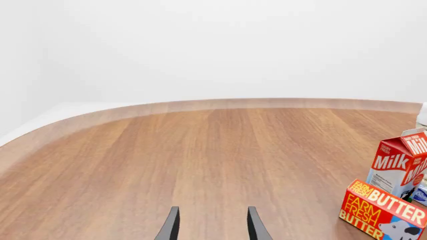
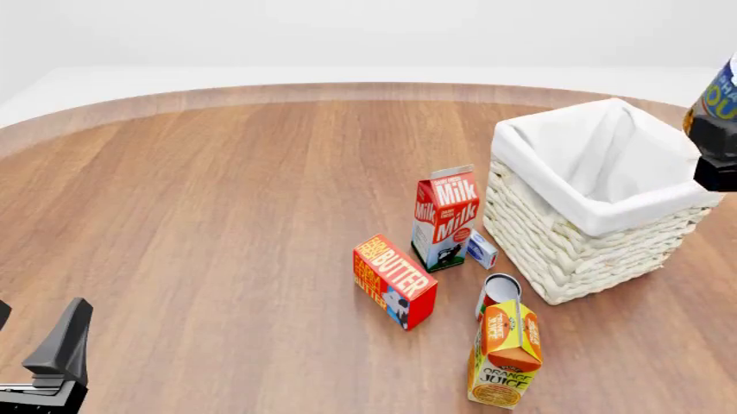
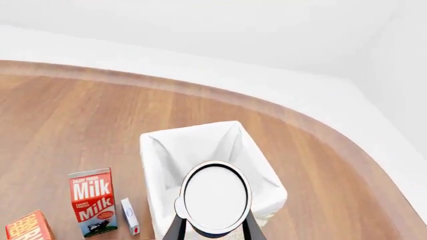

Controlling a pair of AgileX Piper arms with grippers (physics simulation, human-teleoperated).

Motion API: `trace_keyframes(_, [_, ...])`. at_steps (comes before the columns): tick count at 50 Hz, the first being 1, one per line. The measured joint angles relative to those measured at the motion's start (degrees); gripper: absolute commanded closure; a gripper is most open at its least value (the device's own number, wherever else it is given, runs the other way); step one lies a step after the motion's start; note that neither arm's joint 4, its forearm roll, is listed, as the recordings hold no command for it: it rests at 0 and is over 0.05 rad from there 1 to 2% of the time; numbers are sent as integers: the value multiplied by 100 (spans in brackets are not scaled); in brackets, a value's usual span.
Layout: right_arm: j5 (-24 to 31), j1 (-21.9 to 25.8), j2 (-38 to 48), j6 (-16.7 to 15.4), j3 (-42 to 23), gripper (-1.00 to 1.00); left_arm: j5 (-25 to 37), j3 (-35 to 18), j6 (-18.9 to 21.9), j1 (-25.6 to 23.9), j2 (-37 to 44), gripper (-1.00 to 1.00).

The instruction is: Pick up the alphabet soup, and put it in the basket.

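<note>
Gripping the soup (image 3: 216,197) between closed fingers, the right gripper (image 3: 212,227) hangs above the basket (image 2: 572,241), at about three o'clock in the front view; the left gripper (image 1: 211,225) sits low at seven o'clock, fingers apart and empty; milk (image 2: 444,217) and butter (image 2: 395,281) stand at the basket's nine o'clock.

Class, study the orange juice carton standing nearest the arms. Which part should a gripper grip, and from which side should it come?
Grip the orange juice carton across two opposite flat walls below its gabled top, coming from above on the near side. It stands upright, and a can stands close behind it, so the far side is probably crowded.
</note>
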Motion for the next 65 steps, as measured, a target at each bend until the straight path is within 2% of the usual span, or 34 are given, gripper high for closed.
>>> trace_keyframes(16, [299, 221, 409, 297, -569, 100, 0, 0, 0, 0, 0, -100])
trace_keyframes(40, [521, 405, 1128, 294, -1214, 100, 0, 0, 0, 0, 0, -100])
trace_keyframes(65, [505, 463, 1783, 335, -1414, 100, 0, 0, 0, 0, 0, -100])
